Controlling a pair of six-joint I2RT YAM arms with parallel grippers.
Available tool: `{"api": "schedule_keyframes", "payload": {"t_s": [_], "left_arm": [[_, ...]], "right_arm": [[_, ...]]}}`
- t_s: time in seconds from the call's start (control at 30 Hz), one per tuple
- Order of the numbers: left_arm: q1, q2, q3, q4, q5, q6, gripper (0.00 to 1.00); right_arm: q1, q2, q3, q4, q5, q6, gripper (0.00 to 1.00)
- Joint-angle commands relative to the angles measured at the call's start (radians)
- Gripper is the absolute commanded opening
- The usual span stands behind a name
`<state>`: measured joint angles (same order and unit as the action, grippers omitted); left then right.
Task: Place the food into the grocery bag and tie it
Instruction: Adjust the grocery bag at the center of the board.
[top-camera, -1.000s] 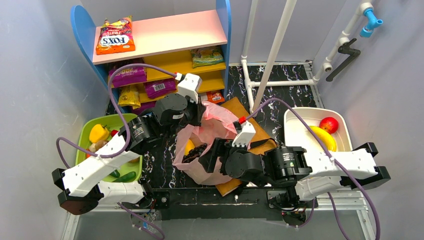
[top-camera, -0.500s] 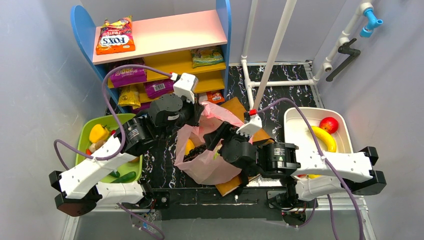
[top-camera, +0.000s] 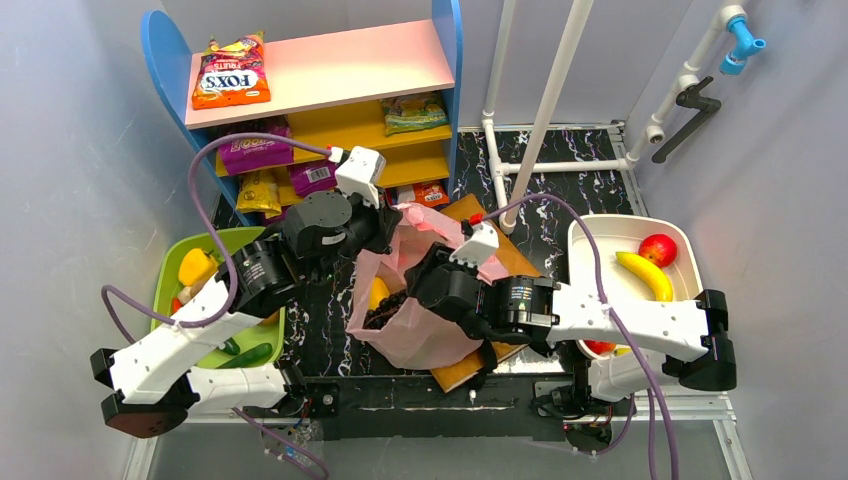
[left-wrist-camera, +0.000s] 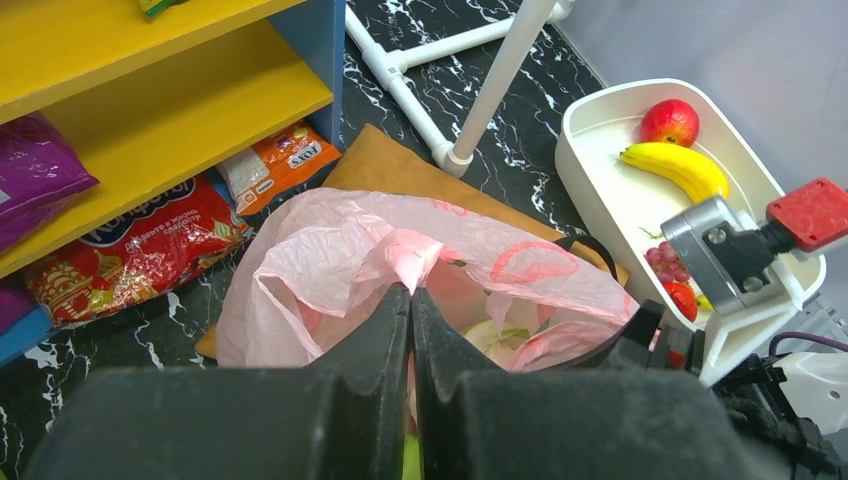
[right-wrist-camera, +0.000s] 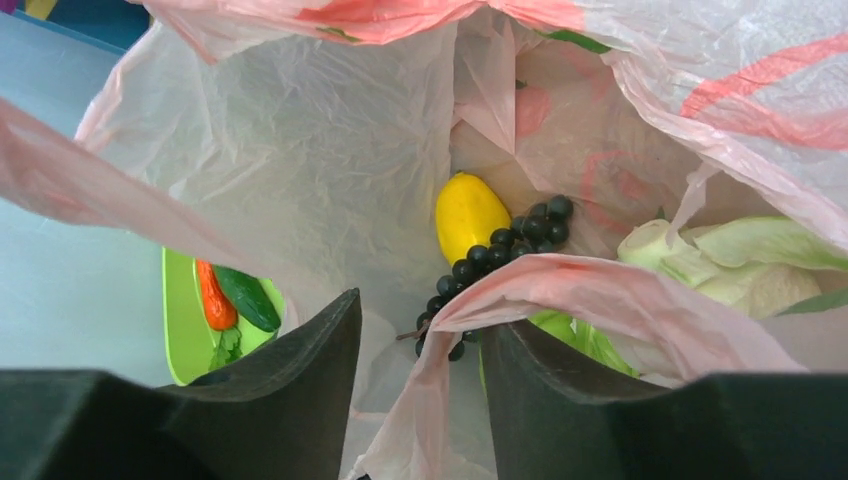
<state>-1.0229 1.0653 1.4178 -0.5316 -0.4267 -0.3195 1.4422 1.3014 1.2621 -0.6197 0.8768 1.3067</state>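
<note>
The pink grocery bag (top-camera: 415, 338) stands open mid-table. Inside lie food items: a yellow fruit (right-wrist-camera: 470, 215), dark grapes (right-wrist-camera: 512, 243) and a green-and-white vegetable (right-wrist-camera: 742, 265). My left gripper (left-wrist-camera: 410, 290) is shut on a bunched piece of the bag's far rim (left-wrist-camera: 415, 255) and holds it up. My right gripper (right-wrist-camera: 420, 312) hangs over the bag's mouth from the near right. Its fingers are apart, and a pink handle strip (right-wrist-camera: 560, 285) runs between them and drapes over the right finger without being pinched.
A blue shelf (top-camera: 165, 60) with snack packets stands at the back left. A green tray (top-camera: 172, 262) of vegetables lies left; a white tray (top-camera: 598, 250) with banana and apple lies right. A flat brown tote bag (top-camera: 505, 252) lies under the pink bag. White pipes (top-camera: 548, 105) rise behind.
My right arm has swung left and forward over the bag, and its fingers have narrowed around the handle strip. The left gripper has drawn the bag's rim slightly toward the back left.
</note>
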Motion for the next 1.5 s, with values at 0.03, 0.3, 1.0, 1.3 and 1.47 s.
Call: {"api": "schedule_keyframes", "payload": {"t_s": [0.03, 0.3, 1.0, 1.3, 1.47], "left_arm": [[0.006, -0.042, -0.012, -0.004, -0.02, 0.01, 0.0], [0.006, -0.088, -0.005, -0.039, -0.049, 0.017, 0.0], [0.006, -0.275, 0.162, -0.271, -0.312, 0.048, 0.0], [0.006, -0.344, 0.17, -0.363, -0.378, 0.023, 0.0], [0.006, -0.395, 0.086, -0.356, -0.347, -0.016, 0.0]], "right_arm": [[-0.036, -0.018, -0.001, 0.079, 0.001, -0.051, 0.35], [-0.117, -0.055, 0.019, 0.207, -0.09, -0.334, 0.01], [-0.326, 0.179, 0.589, 0.227, -0.887, -0.841, 0.01], [-0.405, 0.417, 0.944, 0.112, -1.257, -0.834, 0.01], [-0.408, 0.451, 0.878, 0.067, -1.482, -0.909, 0.01]]}}
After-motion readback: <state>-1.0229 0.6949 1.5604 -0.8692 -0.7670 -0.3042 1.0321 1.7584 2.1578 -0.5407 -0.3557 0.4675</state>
